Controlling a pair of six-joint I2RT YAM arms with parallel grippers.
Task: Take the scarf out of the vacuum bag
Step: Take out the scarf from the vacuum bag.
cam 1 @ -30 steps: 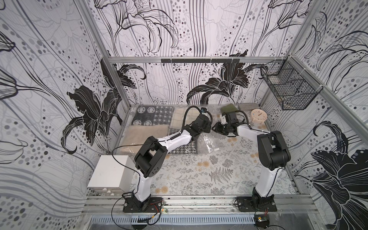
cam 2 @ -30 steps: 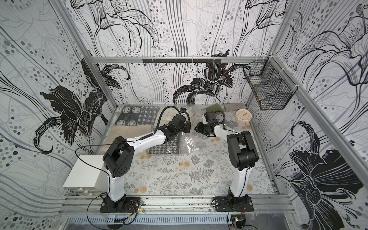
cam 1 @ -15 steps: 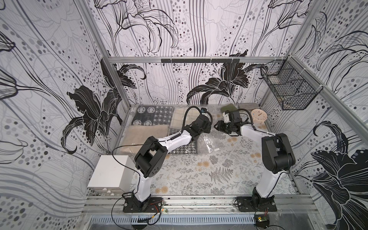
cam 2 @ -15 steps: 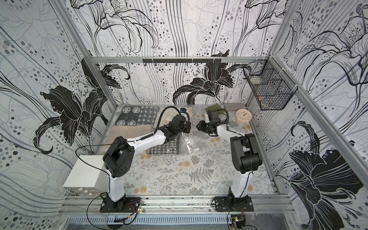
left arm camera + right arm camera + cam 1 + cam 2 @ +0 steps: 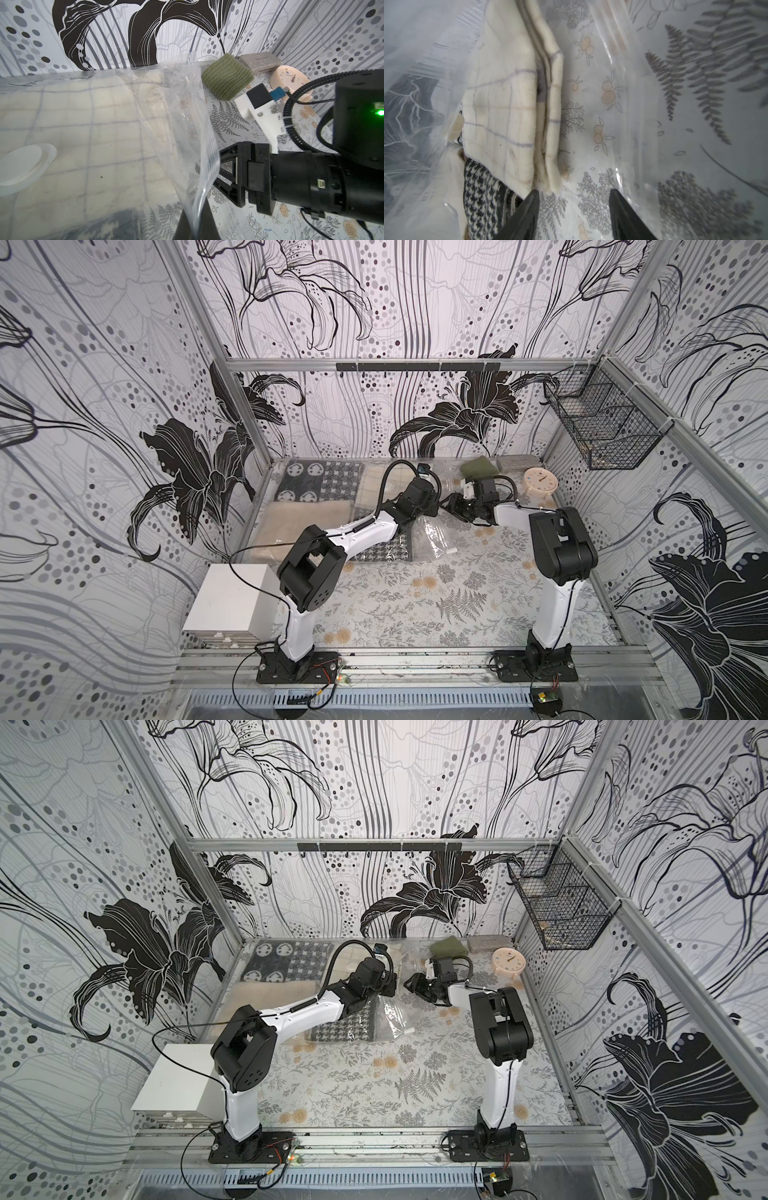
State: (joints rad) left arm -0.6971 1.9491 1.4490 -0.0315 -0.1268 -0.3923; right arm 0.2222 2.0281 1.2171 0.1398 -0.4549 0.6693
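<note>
Left tool [image 5: 195,227] pinches the vacuum bag [image 5: 182,116] up at its mouth; right tool [image 5: 574,218] points in at the scarf [image 5: 508,104].
The left tool is clamped together on a flap of the clear film, holding it up off the surface [image 5: 415,593]. The right tool's jaws stand apart under that film, one fingertip [image 5: 529,207] just beside the folded cream checked scarf. The scarf lies inside the bag next to a houndstooth textile [image 5: 479,197], with the white valve disc [image 5: 22,164] on the film above it.
</note>
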